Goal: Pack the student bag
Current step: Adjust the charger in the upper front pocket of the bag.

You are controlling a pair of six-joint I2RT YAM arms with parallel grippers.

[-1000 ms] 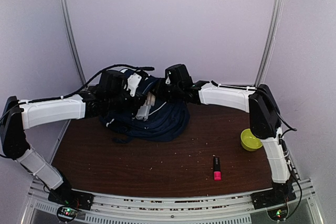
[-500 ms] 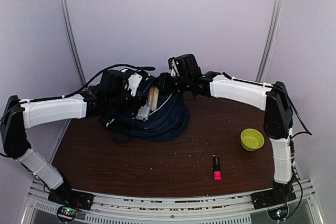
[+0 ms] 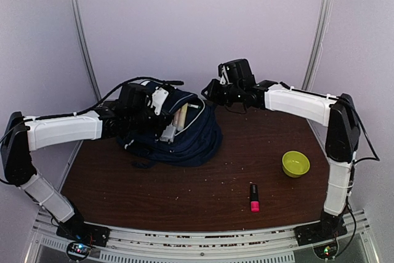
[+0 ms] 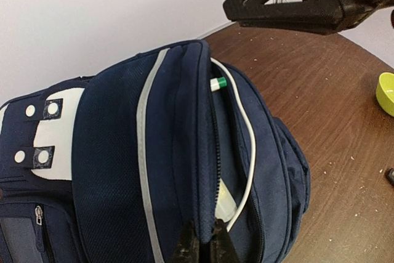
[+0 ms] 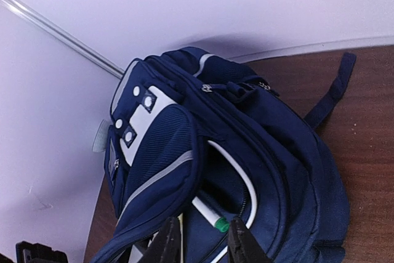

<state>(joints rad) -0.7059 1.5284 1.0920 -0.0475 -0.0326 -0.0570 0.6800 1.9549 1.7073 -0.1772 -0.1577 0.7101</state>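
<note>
Bag [image 3: 184, 140] lies at the desk's [image 3: 184, 195] ten o'clock, mouth gaping. The left wrist view shows the left hand [image 4: 200, 247] clamped on its zip edge. At the bag's one o'clock the right hand [image 5: 202, 241] hangs narrow, empty. Wrist views show a green-capped pen [image 4: 215, 83] inside.

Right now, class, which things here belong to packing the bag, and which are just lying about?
Part of the job: student bag; green-capped marker tucked in its open compartment; left gripper pinching the opening's edge.
Lying about: lime-green bowl; pink-and-black tube, both loose on the table, away from the bag.
</note>
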